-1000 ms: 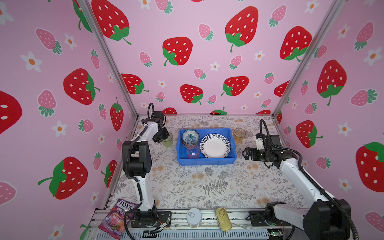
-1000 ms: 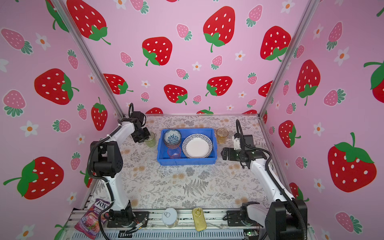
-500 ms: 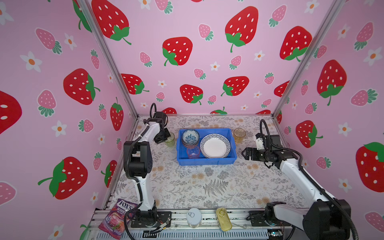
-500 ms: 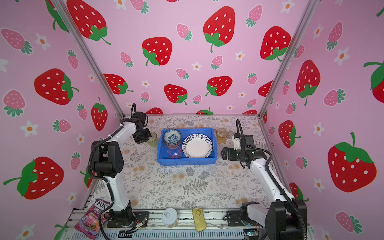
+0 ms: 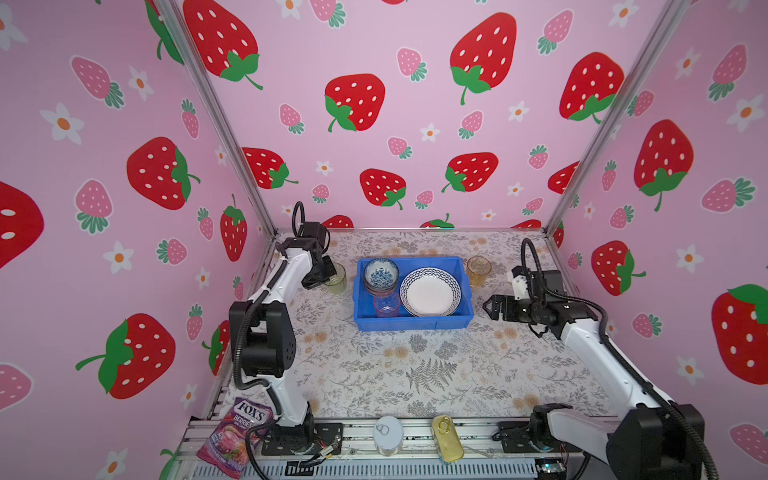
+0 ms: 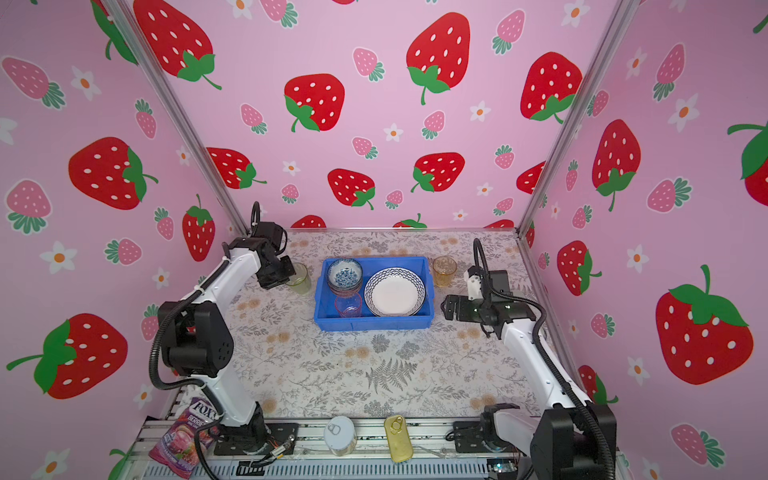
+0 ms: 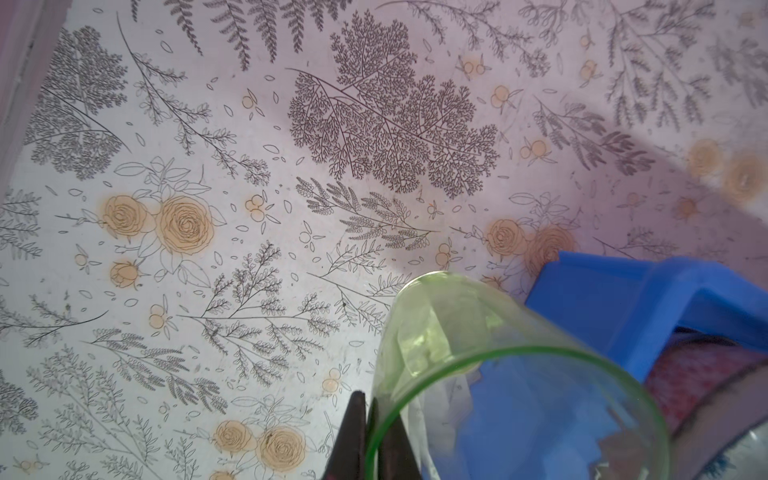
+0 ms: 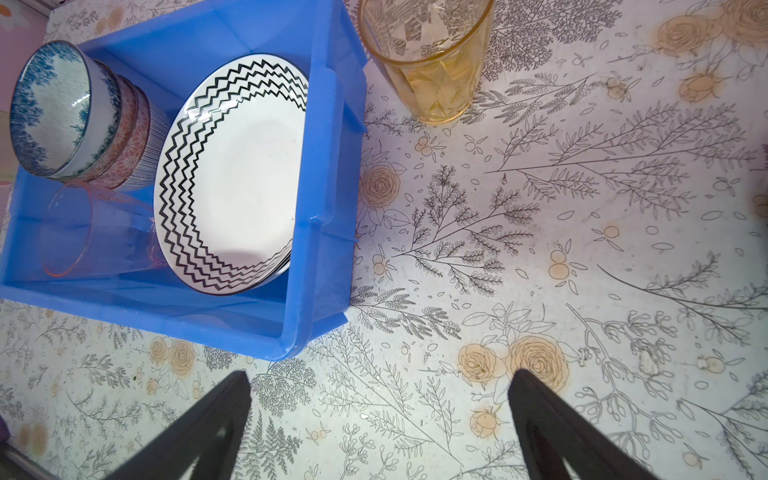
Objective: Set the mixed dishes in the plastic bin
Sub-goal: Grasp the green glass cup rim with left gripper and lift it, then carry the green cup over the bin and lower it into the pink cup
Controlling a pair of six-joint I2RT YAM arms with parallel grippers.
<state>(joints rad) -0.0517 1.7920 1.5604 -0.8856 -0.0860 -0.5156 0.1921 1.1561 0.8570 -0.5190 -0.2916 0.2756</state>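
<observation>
Strawberry-print pink walls [image 5: 374, 62] are closing in three sides of the floral paper tabletop [image 5: 415, 374], so you are getting open room mainly toward the front rail [image 5: 478, 433]. Your left gripper [image 7: 368, 409] is pinching the thin glass rim of the green tumbler [image 5: 337, 279], jaws nearly together with the wall clamped from both sides. That tumbler is standing mouth-up just beside the left short wall of the plastic bin [image 5: 411, 323]; you cannot tell whether its base is touching the paper. The bin is lying with its long axis running left to right in both top views, smooth bright-blue plastic with a flared rim. Inside it, the stack of patterned bowls [image 5: 380, 274] is sitting in the far left corner, the pink tumbler [image 5: 386, 305] is standing mouth-up in front of the stack, and the zigzag-rimmed white plate [image 5: 430, 291] is filling the right half. The faceted amber tumbler [image 5: 478, 270] is standing upright on the paper just beside the bin's far right corner. Your right gripper [image 8: 380, 374] is hovering with jaws spread wide, gripping nothing, pointing toward the bin's right wall, with bare table beneath it.
</observation>
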